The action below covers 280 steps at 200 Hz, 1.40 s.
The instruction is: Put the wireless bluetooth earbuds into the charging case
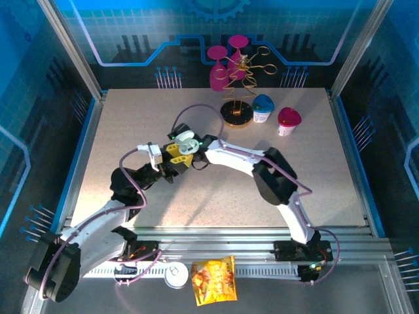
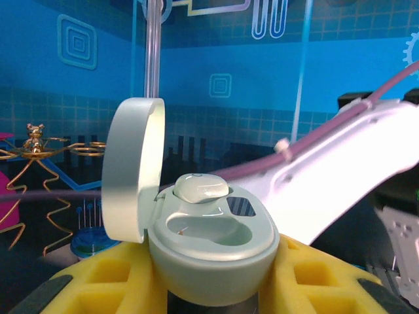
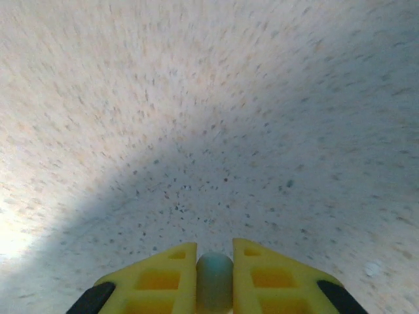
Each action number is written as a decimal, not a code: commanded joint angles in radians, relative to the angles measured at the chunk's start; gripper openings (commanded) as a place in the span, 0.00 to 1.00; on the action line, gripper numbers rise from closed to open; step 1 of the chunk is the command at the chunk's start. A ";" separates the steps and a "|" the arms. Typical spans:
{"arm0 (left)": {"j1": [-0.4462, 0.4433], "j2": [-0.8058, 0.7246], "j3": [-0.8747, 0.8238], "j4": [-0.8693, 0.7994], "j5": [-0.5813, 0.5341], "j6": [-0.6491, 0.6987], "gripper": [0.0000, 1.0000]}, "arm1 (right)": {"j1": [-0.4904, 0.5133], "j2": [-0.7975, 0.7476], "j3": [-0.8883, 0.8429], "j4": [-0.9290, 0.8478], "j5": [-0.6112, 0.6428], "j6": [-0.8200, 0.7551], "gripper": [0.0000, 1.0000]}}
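The left pincer [image 2: 213,278] is pinching the charging case [image 2: 216,252] from both sides with its yellow fingers [image 2: 108,278], and the case stands upright above the middle of the worktop [image 1: 216,196]. The case is pale green and its lid [image 2: 131,170] is open, standing up at the left side. One earbud [image 2: 201,188] sits in the far socket, while the near socket [image 2: 206,229] is empty. The white right arm [image 2: 347,170] passes just beside the case on the right. In the right wrist view, the right pincer [image 3: 215,265] is closed on a second earbud [image 3: 215,278], a small pale rounded piece held between the fingertips above the speckled worktop; this view is blurred. At the far edge of the worktop stand two pink glasses [image 1: 222,65], a golden wire stand [image 1: 239,88] and two small cups [image 1: 275,114].
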 commanded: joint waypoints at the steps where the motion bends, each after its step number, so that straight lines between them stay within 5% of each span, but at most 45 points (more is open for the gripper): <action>1: -0.003 -0.003 -0.008 0.046 -0.034 0.032 0.19 | -0.053 -0.152 -0.171 0.213 -0.089 0.092 0.15; 68: -0.002 0.023 -0.012 0.019 -0.079 0.089 0.19 | -0.173 -0.631 -0.584 0.297 -0.171 0.151 0.16; 126: -0.002 0.111 0.000 0.046 -0.087 0.140 0.19 | -0.183 -0.914 -0.643 0.275 -0.230 0.114 0.17; 193: -0.002 0.229 -0.014 0.209 -0.063 0.194 0.18 | -0.050 -0.818 -0.473 0.290 -0.231 -0.017 0.17; 280: -0.003 0.168 -0.002 0.111 -0.076 0.182 0.19 | 0.009 -0.658 -0.341 0.214 -0.159 -0.106 0.17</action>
